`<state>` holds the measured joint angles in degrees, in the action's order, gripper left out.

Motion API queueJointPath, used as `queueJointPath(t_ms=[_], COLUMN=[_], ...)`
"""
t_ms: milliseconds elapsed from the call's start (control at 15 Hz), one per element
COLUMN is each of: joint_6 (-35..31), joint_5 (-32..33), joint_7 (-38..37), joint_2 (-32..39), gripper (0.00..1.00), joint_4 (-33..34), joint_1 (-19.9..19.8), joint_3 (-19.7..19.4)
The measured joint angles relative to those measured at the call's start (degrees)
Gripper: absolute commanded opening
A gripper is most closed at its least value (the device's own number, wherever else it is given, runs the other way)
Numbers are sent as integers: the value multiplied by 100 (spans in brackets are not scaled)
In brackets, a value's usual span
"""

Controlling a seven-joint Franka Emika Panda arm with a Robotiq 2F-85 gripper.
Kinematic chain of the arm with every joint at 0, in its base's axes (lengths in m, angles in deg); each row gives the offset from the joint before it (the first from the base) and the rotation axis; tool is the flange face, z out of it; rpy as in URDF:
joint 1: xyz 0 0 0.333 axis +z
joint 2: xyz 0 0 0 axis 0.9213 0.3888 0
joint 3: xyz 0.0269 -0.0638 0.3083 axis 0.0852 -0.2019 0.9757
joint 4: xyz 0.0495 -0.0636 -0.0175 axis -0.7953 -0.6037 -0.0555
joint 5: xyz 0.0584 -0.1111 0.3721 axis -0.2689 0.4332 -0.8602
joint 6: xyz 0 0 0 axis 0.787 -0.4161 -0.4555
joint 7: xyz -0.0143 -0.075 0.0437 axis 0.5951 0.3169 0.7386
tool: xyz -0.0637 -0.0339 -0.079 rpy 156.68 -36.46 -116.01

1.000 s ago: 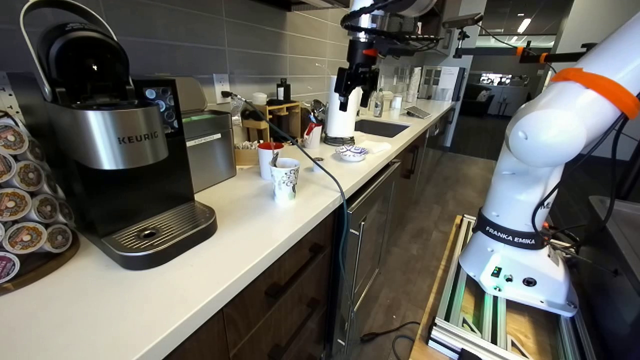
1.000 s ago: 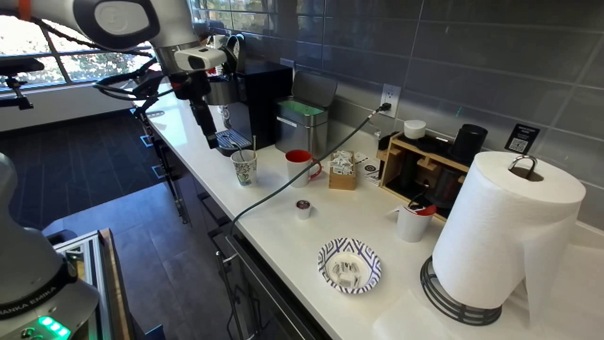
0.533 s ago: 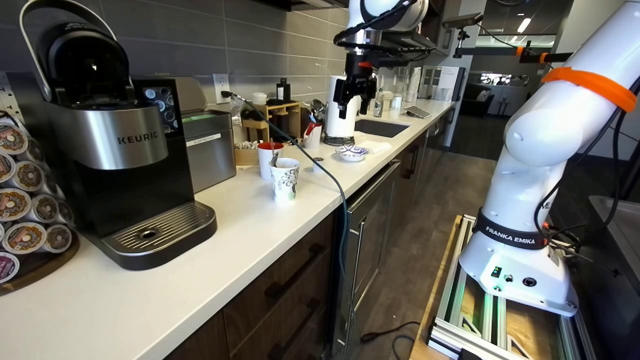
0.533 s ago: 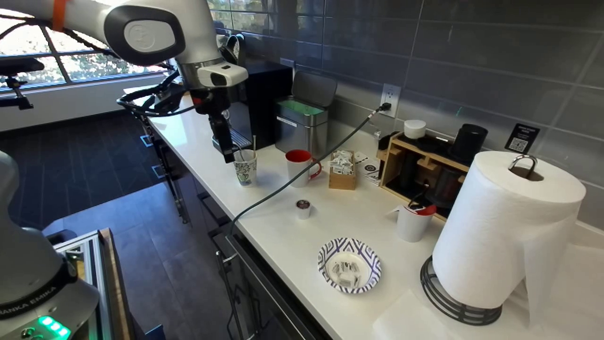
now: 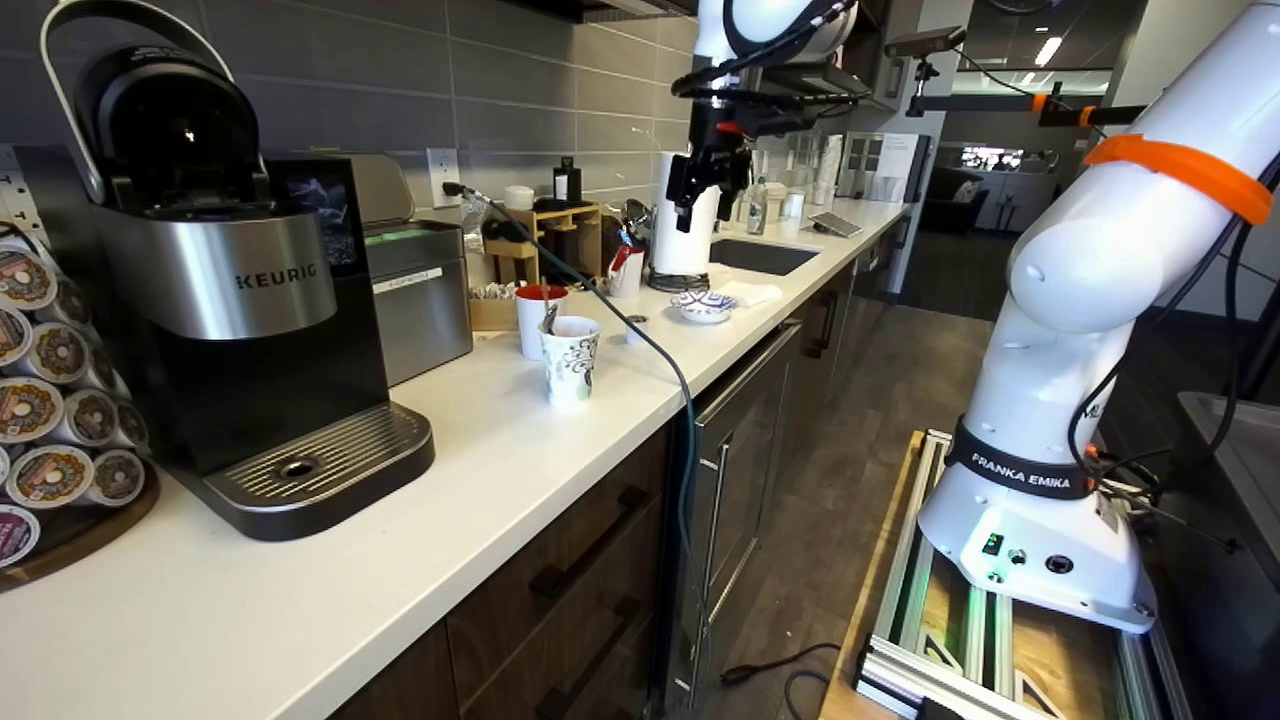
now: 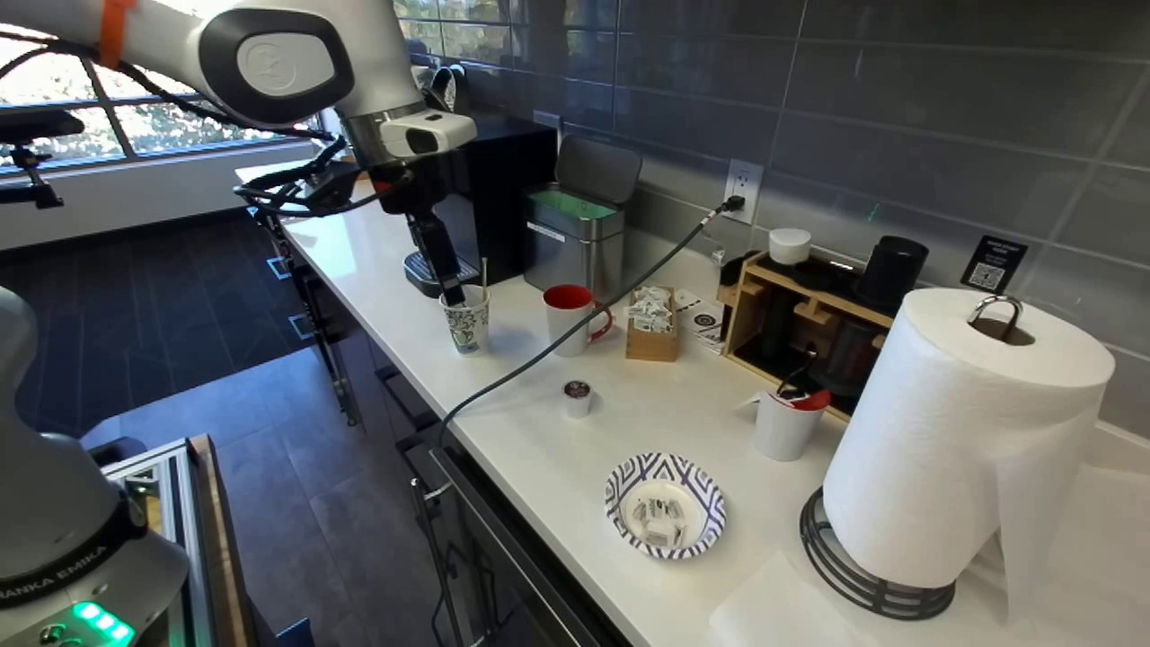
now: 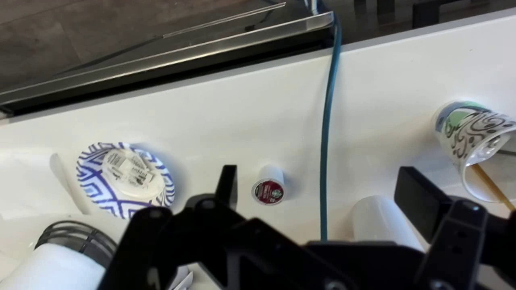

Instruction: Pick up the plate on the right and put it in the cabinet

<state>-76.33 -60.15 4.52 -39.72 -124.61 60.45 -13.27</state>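
Observation:
The plate, a blue-and-white patterned paper dish shaped like a shallow bowl, lies on the counter with several small packets in it. It shows in both exterior views [image 5: 703, 304] [image 6: 629, 485] and at the left of the wrist view [image 7: 94, 185]. My gripper [image 7: 317, 177] is open and empty, high above the counter; the plate lies outside its left finger. The gripper also shows in both exterior views [image 5: 708, 212] [image 6: 452, 292]. Dark wood drawers [image 5: 560, 560] are below the counter, shut. I cannot tell which cabinet is meant.
Below the gripper are a coffee pod [image 7: 269, 187], a blue-green cable [image 7: 325, 141] crossing the counter, a red-lined mug [image 6: 566, 328] and a patterned paper cup [image 6: 467, 328] with stirrers. A paper towel roll [image 6: 952, 449] stands beside the plate. The coffee maker [image 5: 280, 270] stands at one end.
My arm has moved along the counter from the coffee maker side towards the plate and a little lower, then tilted slightly. The gripper stays empty. The plate has not moved.

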Motion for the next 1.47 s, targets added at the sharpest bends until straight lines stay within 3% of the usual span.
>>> queueJointPath(t_ms=[333,533,733,933,1133,1467], joint_6=[-1261,-1878,-2136,-2138,-2122,-2100], joint_5=[1347,2500,3639,4450,4744,4750], joint_7=[83,21,-237,-581,-827,-864], joint_2=[585,1203,1878,2517,2939,3004], gripper=[100,100,100,100,100,100], joint_4=[-122,-122,10,324,650,743], joint_1=[-309,-696,-960,-981,-976,-910], joint_3=[-11,-40,-237,-599,-820,-852])
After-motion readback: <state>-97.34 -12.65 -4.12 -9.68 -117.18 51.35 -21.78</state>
